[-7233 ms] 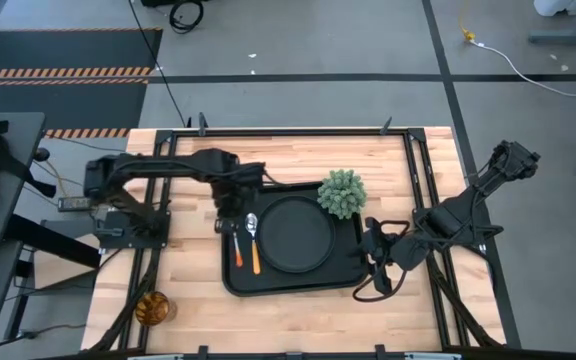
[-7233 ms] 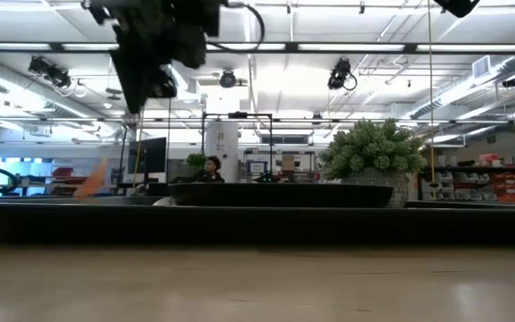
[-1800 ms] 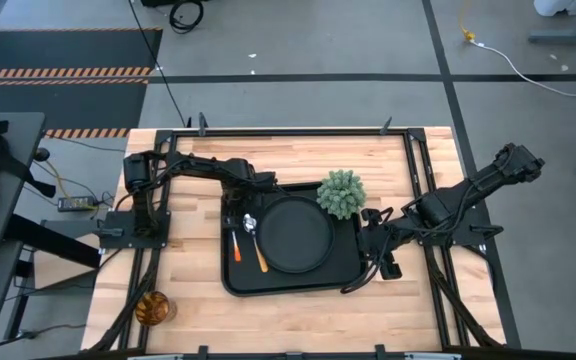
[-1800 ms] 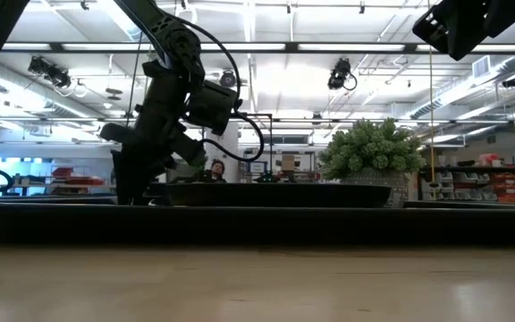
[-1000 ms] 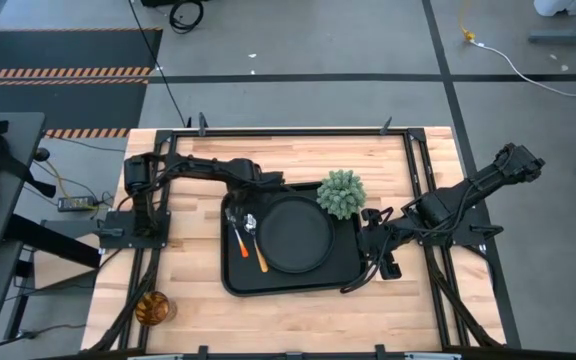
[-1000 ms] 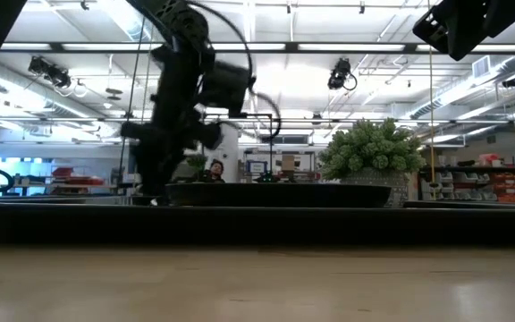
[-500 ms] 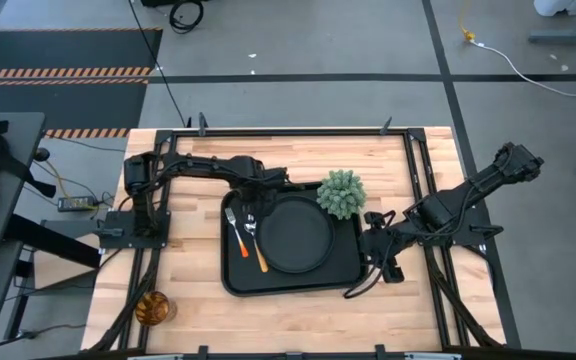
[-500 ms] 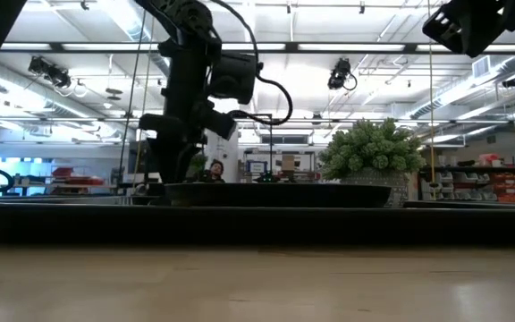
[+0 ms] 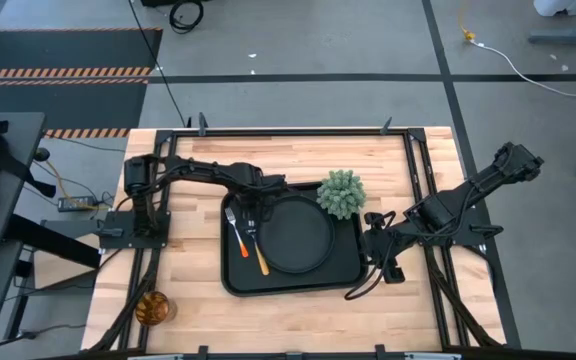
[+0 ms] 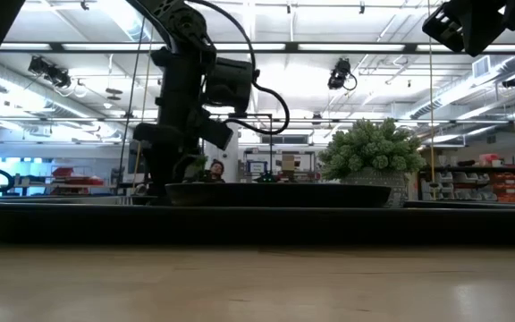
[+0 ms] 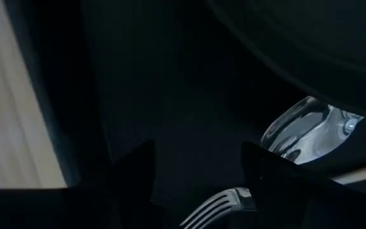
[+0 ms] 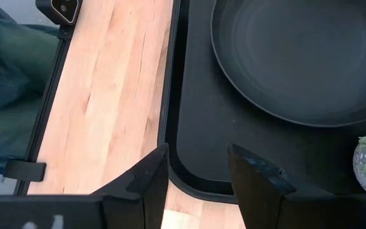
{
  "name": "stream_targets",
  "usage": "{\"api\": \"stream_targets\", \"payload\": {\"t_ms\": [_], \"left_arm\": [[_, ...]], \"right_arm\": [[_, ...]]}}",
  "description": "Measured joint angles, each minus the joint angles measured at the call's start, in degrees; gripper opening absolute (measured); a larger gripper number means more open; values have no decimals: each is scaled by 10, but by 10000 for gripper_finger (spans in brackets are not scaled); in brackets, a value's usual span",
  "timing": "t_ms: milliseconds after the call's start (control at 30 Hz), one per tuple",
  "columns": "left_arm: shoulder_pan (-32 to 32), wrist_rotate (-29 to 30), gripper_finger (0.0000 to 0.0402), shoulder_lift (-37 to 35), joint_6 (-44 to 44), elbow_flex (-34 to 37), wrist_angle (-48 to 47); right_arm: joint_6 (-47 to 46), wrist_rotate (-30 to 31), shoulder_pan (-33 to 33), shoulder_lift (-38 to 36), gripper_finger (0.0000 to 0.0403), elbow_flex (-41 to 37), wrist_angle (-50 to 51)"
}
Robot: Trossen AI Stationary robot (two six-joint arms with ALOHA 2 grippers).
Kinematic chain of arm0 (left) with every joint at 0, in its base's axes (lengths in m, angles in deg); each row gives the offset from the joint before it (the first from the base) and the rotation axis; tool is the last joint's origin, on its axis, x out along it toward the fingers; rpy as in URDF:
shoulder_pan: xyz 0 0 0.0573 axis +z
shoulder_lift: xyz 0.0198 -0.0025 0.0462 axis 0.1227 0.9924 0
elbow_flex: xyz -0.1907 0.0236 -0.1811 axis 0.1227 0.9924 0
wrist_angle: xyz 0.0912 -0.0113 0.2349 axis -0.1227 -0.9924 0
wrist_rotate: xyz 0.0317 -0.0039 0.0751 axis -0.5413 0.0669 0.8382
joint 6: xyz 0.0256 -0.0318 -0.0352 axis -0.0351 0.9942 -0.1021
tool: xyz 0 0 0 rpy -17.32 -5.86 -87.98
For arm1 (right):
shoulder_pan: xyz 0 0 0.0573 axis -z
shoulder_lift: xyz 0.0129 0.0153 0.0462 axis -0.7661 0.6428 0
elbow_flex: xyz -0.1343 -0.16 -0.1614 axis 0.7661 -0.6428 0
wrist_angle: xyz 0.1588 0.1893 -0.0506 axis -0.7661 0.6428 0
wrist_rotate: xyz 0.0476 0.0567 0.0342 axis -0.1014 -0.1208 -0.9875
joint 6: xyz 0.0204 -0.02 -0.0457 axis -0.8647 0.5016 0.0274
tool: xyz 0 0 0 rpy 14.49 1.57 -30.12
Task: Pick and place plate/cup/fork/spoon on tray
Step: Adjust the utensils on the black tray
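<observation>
The high view gives us a pale wooden table [image 9: 298, 300] on a grey floor, with the tray [image 9: 340, 276] at its middle; on the tray lie the plate [image 9: 295, 235], the fork [image 9: 234, 232] and the spoon [image 9: 257, 253] near the tray's left edge, and a small green plant [image 9: 341, 192] at its far right corner. The cup [image 9: 151, 307] stands off the tray at the table's near left corner. The left gripper [image 9: 249, 212] reaches in over the tray's far left part, low above the utensils, while the right gripper [image 9: 378, 252] waits at the tray's right edge. In the low view we look level across the tray rim [image 10: 257, 224] into a bright hall with ceiling lights and shelving; the left arm [image 10: 190, 98] comes down steeply to the tray, and the plant [image 10: 371, 150] rises behind the plate. In the left wrist view we see the fork's tines [image 11: 213, 207] and the spoon's shiny bowl [image 11: 310, 130] just past the parted, empty fingers [image 11: 132, 172]. In the right wrist view the fingers [image 12: 151, 175] stand apart over the tray's edge, holding nothing, with the plate [image 12: 297, 57] beyond.
</observation>
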Motion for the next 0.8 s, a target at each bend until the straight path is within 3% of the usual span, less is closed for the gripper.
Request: {"api": "stream_targets", "payload": {"t_ms": [400,633,800], "left_arm": [[-3,24,236,-28,32,0,-31],[-18,-68,236,-35,80,-1,-7],[-30,-72,236,-32,98,0,17]], "right_arm": [[0,0,0,0,167,0,-2],[-10,0,0,0,167,0,-2],[-12,0,0,0,167,0,0]]}}
